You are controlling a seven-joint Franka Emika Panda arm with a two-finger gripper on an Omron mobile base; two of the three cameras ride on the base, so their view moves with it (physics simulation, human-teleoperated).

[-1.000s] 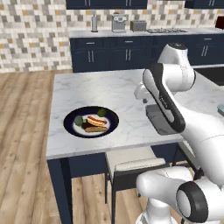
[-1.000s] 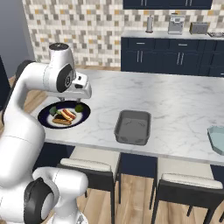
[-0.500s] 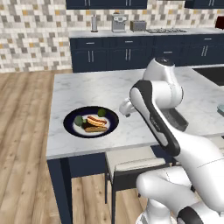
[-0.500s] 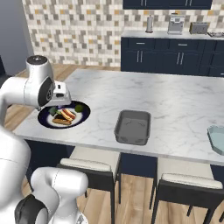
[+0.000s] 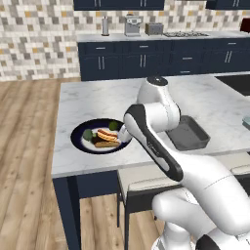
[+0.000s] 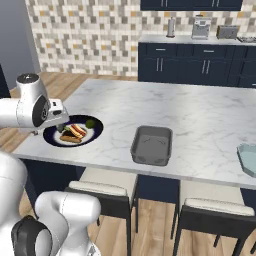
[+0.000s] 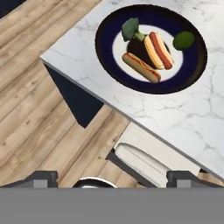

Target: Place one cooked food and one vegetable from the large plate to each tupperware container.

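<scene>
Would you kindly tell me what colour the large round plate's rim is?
Dark navy, almost black, around a white centre; the large round plate shows best in the hand view.

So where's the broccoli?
The broccoli lies on the large plate, at its upper left in the hand view, beside the two hot dogs and across from the lime.

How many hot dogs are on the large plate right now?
2. One hot dog lies nearer the green round vegetable; the other hot dog sits beside it, below the broccoli, on the large plate.
</scene>
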